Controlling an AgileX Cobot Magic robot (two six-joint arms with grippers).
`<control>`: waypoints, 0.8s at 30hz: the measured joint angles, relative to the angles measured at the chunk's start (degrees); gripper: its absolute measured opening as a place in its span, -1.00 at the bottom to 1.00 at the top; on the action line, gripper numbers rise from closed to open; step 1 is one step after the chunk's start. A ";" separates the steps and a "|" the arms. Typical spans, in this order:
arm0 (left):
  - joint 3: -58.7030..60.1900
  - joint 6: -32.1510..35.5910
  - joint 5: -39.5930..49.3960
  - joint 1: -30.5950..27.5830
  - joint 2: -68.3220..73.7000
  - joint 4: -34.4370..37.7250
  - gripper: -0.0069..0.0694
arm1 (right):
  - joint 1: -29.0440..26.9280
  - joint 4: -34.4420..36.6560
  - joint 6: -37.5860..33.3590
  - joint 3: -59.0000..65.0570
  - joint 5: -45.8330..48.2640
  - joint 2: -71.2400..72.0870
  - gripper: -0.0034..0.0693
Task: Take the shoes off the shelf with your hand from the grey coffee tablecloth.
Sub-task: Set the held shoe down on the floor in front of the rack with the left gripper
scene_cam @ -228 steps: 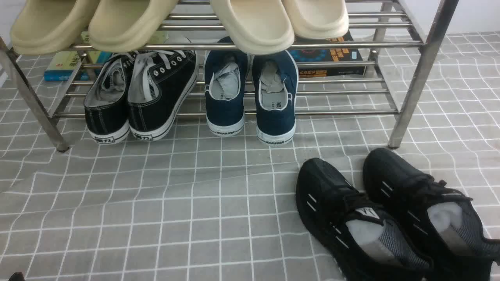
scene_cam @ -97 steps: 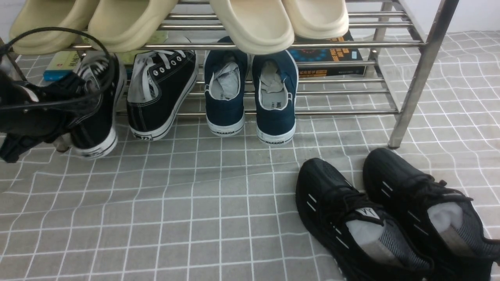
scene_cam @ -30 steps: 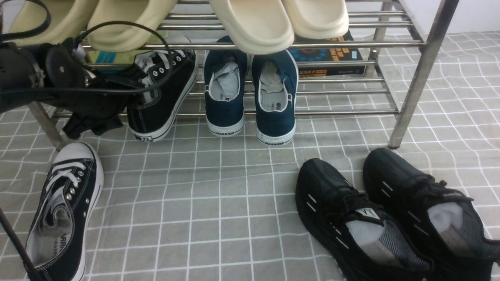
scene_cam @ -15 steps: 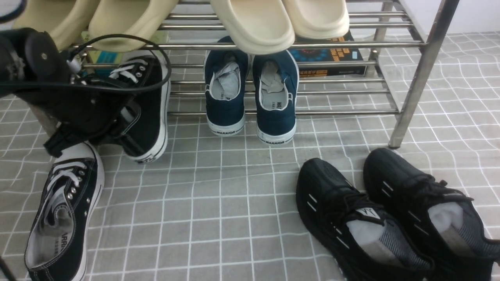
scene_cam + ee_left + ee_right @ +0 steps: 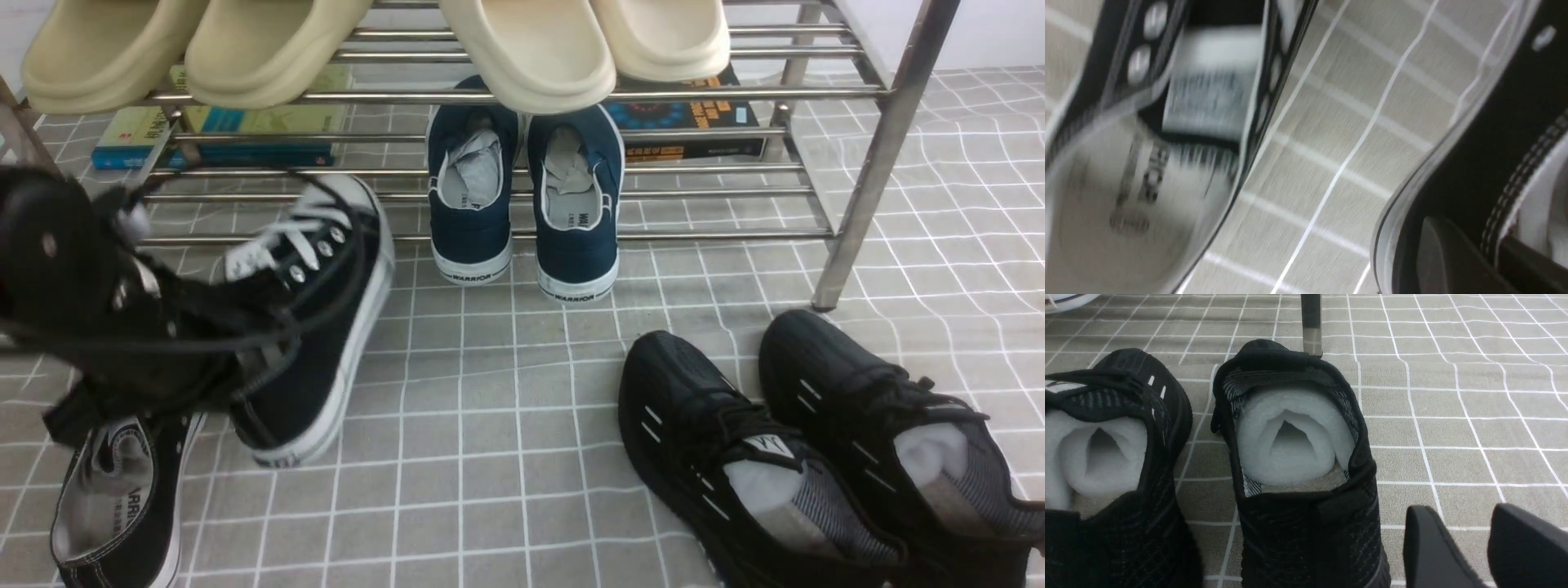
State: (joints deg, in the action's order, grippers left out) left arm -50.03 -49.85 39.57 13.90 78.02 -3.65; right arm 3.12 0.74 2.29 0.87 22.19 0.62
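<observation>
One hand carries the load here: the left hand (image 5: 237, 359) is clamped on the heel collar of a black canvas sneaker (image 5: 326, 327). It holds the sneaker clear of the shelf (image 5: 865, 163), tilted with the toe up and the heel low over the tablecloth (image 5: 490, 457). In the wrist view a dark finger presses against the canvas side, just by the stitched rim. Its mate (image 5: 122, 498) lies flat on the tablecloth directly below the hand, so half the pair is down and the other half is in the air.

The risks, as I judge them:
- **Weak grip:** it takes only a soft edge of canvas, so the shoe's weight could swing it or pull it free.
- **Landing spot:** a straight descent would set it on the tablecloth close beside the mate.
- **Cable:** the looping cable crosses the laces and might snag an eyelet on release.

The navy slip-ons (image 5: 522, 204) and the knit running shoes (image 5: 735, 457) lie well apart. The right hand (image 5: 1461, 516) sits by the latter, fingers parted and empty.
</observation>
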 joint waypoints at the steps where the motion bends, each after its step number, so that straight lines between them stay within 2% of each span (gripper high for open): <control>1: 1.53 -2.03 -0.94 0.85 -0.27 -1.07 -0.76 | 0.00 0.00 0.00 0.00 0.00 0.00 -0.25; 5: 6.44 -9.56 -5.30 3.93 -0.43 -6.05 -0.76 | 0.00 0.00 0.00 0.00 0.00 0.00 -0.25; 6: 7.71 -13.14 -6.52 4.82 -0.43 -8.09 -0.76 | 0.00 0.00 0.00 0.00 0.00 0.00 -0.25; 9: 9.23 -17.44 -5.97 6.35 -0.84 -12.18 -0.76 | 0.00 0.00 0.00 0.00 0.00 0.00 -0.25; 17: 10.13 -22.43 3.08 7.01 -5.13 -15.49 -0.75 | 0.00 0.00 0.00 0.00 0.00 0.00 -0.25; 24: 10.20 -23.22 2.49 7.01 -6.84 -15.86 -0.75 | 0.00 0.00 0.00 0.00 0.00 0.00 -0.25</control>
State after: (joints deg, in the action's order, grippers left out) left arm -39.82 -73.07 42.06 20.91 71.18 -19.51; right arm 3.12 0.74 2.29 0.87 22.19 0.62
